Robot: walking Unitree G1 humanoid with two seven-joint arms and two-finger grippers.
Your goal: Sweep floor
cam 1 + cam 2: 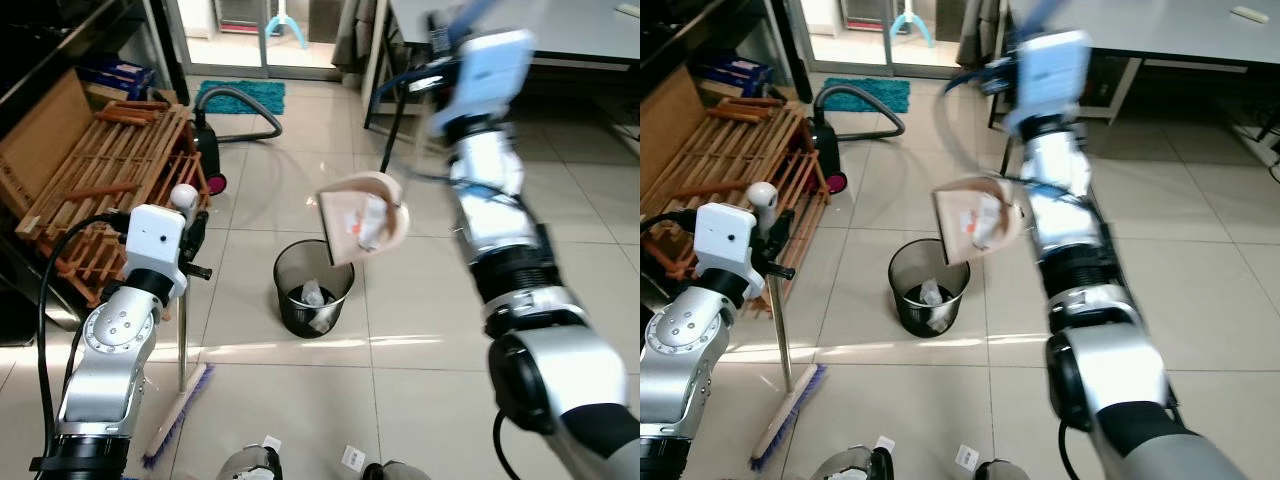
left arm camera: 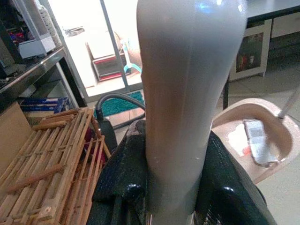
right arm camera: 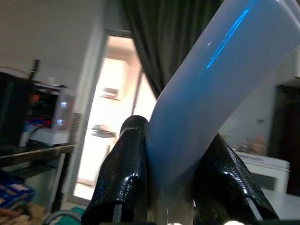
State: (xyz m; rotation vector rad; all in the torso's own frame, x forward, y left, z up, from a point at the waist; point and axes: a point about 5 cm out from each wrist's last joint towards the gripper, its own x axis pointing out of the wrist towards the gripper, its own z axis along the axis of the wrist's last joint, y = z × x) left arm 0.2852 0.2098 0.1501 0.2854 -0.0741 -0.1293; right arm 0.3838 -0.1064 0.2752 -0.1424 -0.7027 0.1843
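My left gripper (image 1: 194, 243) is shut on the pale handle of a broom (image 1: 182, 335), which stands upright with its purple-bristled head (image 1: 172, 420) on the tiled floor. In the left wrist view the black fingers (image 2: 124, 180) clamp the handle (image 2: 187, 93). My right gripper (image 1: 442, 42), raised and blurred, is shut on the long handle (image 3: 211, 84) of a beige dustpan (image 1: 345, 240). The pan hangs tilted just above a black mesh bin (image 1: 290, 265), with crumpled paper waste (image 1: 368, 225) still in it. More waste lies inside the bin.
A wooden slatted rack (image 1: 110, 185) leans at the left, with a vacuum cleaner (image 1: 208, 150) and a teal mat (image 1: 240, 97) behind it. A grey table (image 1: 530, 30) stands at the back right. Small paper scraps (image 1: 352, 457) lie on the tiles near my feet.
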